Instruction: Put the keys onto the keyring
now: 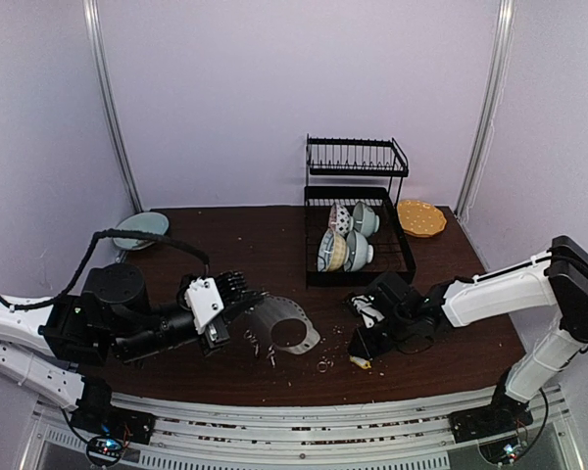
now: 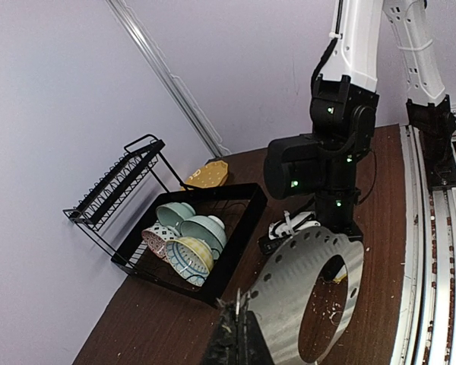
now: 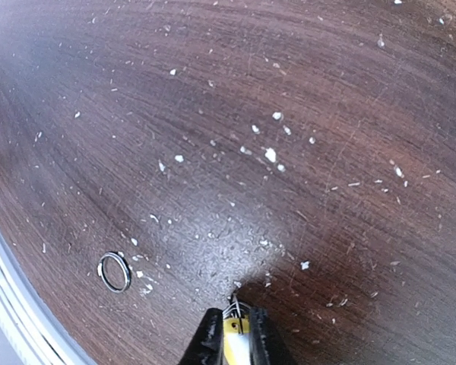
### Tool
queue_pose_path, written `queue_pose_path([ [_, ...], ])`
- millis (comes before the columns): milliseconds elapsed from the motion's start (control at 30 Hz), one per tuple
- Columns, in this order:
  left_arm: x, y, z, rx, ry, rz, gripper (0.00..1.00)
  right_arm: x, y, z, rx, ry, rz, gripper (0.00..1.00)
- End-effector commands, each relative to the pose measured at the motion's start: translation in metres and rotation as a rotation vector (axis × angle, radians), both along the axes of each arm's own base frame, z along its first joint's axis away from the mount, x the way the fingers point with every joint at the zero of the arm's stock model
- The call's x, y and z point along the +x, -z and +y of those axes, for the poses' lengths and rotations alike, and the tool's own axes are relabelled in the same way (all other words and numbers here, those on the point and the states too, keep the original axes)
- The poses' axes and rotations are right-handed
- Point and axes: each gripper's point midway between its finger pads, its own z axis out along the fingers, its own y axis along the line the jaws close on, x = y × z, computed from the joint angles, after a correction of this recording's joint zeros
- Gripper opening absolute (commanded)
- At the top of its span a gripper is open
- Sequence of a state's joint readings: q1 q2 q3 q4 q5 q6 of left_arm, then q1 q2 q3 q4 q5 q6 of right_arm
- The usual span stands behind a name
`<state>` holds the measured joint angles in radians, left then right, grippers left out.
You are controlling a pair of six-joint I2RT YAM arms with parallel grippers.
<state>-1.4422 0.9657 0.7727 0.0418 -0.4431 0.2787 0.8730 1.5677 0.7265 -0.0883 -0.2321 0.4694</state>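
Where the dark wooden bench (image 3: pixel 289 114) nears its front edge, the right claw (image 3: pixel 234 316) stands almost closed with the keys (image 3: pixel 233 339) between its fingers (image 3: pixel 207 338). The yellow tag is pinched on both sides and a small wire loop pokes out ahead of the tips. The silver key itself cannot be made out. The keys sit low, close to the bench surface, and whether they are lifted clear cannot be told. To the left and apart from them, the left claw (image 2: pixel 238 323) is fully closed on the edge of the keyring (image 2: pixel 289 289), a flat grey metal hoop with small holes round its band, held at a tilt. Several things could go wrong from here. The hold on the tag looks shallow, at the very fingertips, so the smooth plastic could twist or slip out on lifting. The wire loop is tiny and the hoop is gripped at one edge only, so either could swing and the loop could miss the hoop. The two arms must come close together, which risks a knock. A tiny loose ring (image 3: pixel 128 274) lies nearby among pale crumbs (image 3: pixel 270 155) and could be nudged or mistaken for the target.
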Motion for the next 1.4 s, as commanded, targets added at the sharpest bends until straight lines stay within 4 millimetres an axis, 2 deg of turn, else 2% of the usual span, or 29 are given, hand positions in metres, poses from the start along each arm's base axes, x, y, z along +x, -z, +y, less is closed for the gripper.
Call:
queue_pose_path([
  [0,0.001,-0.030,-0.002,-0.096,0.001,-0.009,0.00,-0.007,0.004,0.000,-0.011,-0.023,0.024,0.15],
  [67,0.001,-0.029,-0.001,-0.094,0.001,-0.008,0.00,-0.008,0.005,-0.001,-0.017,-0.023,0.028,0.12],
  [167,0.001,-0.030,-0.001,-0.096,0.001,-0.007,0.00,-0.007,0.007,-0.004,-0.032,-0.017,0.027,0.00],
  [333,0.001,-0.031,-0.001,-0.101,-0.001,-0.004,0.00,-0.006,-0.006,-0.002,-0.041,-0.052,0.008,0.00],
  [400,0.002,-0.031,-0.002,-0.103,-0.005,-0.001,0.00,-0.007,-0.027,0.004,-0.018,-0.117,-0.028,0.00],
  [500,0.002,-0.031,-0.005,-0.103,-0.007,0.004,0.00,-0.011,-0.077,0.016,0.065,-0.224,-0.124,0.00],
  [633,0.003,-0.033,-0.012,-0.096,-0.003,0.002,0.00,-0.035,-0.138,0.025,0.214,-0.380,-0.226,0.00],
  [833,0.005,-0.035,-0.024,-0.088,-0.004,-0.037,0.00,-0.075,-0.194,0.016,0.330,-0.536,-0.323,0.00],
  [933,0.013,-0.040,-0.027,-0.093,-0.052,-0.060,0.00,-0.095,-0.221,0.013,0.398,-0.613,-0.335,0.00],
  [1100,0.028,-0.043,-0.031,-0.085,-0.158,-0.085,0.00,-0.115,-0.274,0.022,0.557,-0.666,-0.397,0.00],
  [1167,0.024,-0.040,-0.037,-0.067,-0.157,-0.106,0.00,-0.124,-0.288,0.036,0.627,-0.677,-0.433,0.00],
  [1267,0.023,-0.036,-0.043,-0.043,-0.170,-0.127,0.00,-0.129,-0.290,0.061,0.627,-0.697,-0.490,0.00],
  [1367,0.020,-0.039,-0.046,-0.042,-0.161,-0.152,0.00,-0.125,-0.285,0.082,0.562,-0.691,-0.517,0.00],
])
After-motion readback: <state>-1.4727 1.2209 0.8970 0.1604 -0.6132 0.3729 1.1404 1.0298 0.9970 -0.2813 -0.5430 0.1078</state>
